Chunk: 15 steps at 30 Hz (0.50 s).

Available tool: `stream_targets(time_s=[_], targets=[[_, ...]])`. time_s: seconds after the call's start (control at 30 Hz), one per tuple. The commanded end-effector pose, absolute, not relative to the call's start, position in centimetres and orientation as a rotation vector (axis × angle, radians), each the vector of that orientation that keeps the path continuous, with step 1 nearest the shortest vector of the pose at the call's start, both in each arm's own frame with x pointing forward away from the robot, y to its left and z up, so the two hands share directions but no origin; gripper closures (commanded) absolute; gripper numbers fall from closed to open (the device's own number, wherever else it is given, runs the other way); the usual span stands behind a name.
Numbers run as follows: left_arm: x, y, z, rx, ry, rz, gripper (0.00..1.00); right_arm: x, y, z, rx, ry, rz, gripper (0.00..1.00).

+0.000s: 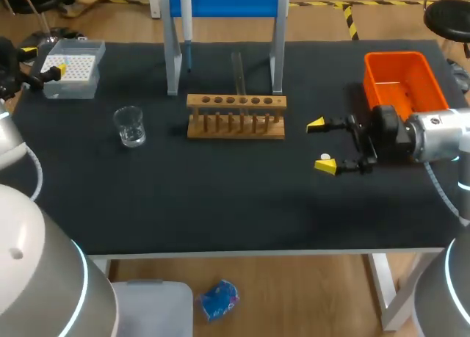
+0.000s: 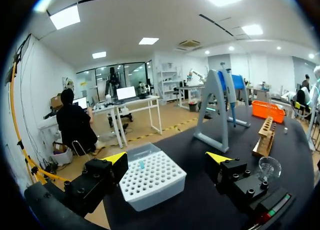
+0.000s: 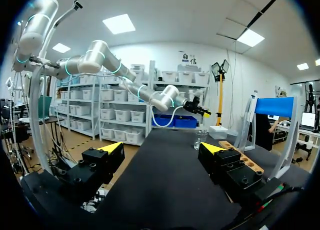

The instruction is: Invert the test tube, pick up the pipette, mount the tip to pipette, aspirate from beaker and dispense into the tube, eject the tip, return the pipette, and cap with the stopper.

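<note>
A clear test tube [image 1: 237, 74] stands in the wooden rack [image 1: 235, 117] [image 2: 265, 136] [image 3: 243, 159]. The pipette [image 1: 186, 21] [image 2: 230, 97] hangs on the blue-topped stand [image 1: 224, 3]. A white tip box [image 1: 71, 67] [image 2: 152, 179] sits at the far left, and a glass beaker [image 1: 130, 126] [image 2: 269, 166] [image 3: 201, 138] stands left of the rack. My left gripper [image 1: 44, 62] [image 2: 167, 159] hovers open over the tip box. My right gripper [image 1: 321, 145] [image 3: 161, 150] is open and empty right of the rack. A small white stopper [image 1: 324, 157] lies by its near finger.
An orange bin [image 1: 404, 80] [image 2: 267, 110] stands at the back right, beside my right arm. The stand's grey legs [image 1: 172, 65] rise just behind the rack. Bare black tabletop [image 1: 220, 197] stretches along the front.
</note>
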<state>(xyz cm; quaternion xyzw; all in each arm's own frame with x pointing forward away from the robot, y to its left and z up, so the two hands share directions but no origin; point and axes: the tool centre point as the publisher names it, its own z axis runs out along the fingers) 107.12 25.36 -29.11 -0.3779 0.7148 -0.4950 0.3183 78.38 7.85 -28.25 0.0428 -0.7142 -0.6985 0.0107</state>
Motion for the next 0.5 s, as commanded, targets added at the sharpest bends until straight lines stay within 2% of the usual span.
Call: stream_targets(time_s=[0.03, 0.4, 0.5], targets=[[109.3, 26.0, -30.2, -1.028, 1.943, -1.286, 0.0, 78.4, 7.8, -28.3, 0.136, -2.227, -2.18, 0.0], [112.0, 26.4, -32.2, -1.128, 1.979, -1.232, 0.0, 78.4, 7.8, -28.3, 0.136, -2.227, -2.18, 0.0], [112.5, 26.3, -32.7, -1.137, 1.988, -1.225, 0.06, 78.4, 7.8, -28.3, 0.136, -2.227, -2.18, 0.0]])
